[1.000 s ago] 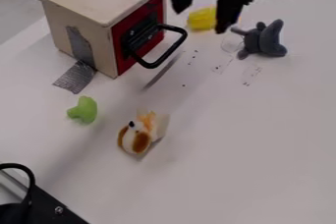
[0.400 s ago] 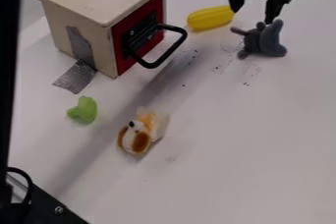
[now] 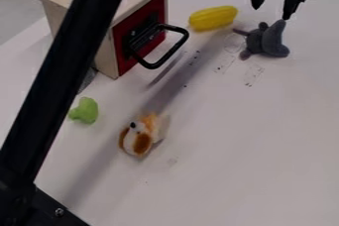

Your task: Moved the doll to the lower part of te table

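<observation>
The gripper (image 3: 271, 13) hangs at the upper right with its two fingers spread and nothing between them. Just below it lies a grey plush doll (image 3: 266, 40), its ear reaching up near the right fingertip. Whether that fingertip touches the ear I cannot tell. Left of centre, a small white, brown and orange dog doll (image 3: 140, 136) lies on the white table (image 3: 232, 145).
A wooden box (image 3: 112, 36) with a red front and black handle stands at the upper left, partly behind the black arm crossing the left side. A yellow toy (image 3: 213, 18) lies left of the gripper, and a green toy (image 3: 84, 110) beside the arm.
The gripper has moved right, from above the yellow toy to over the grey doll. The arm's long link has swung into view across the left side. The dolls and toys have stayed put.
</observation>
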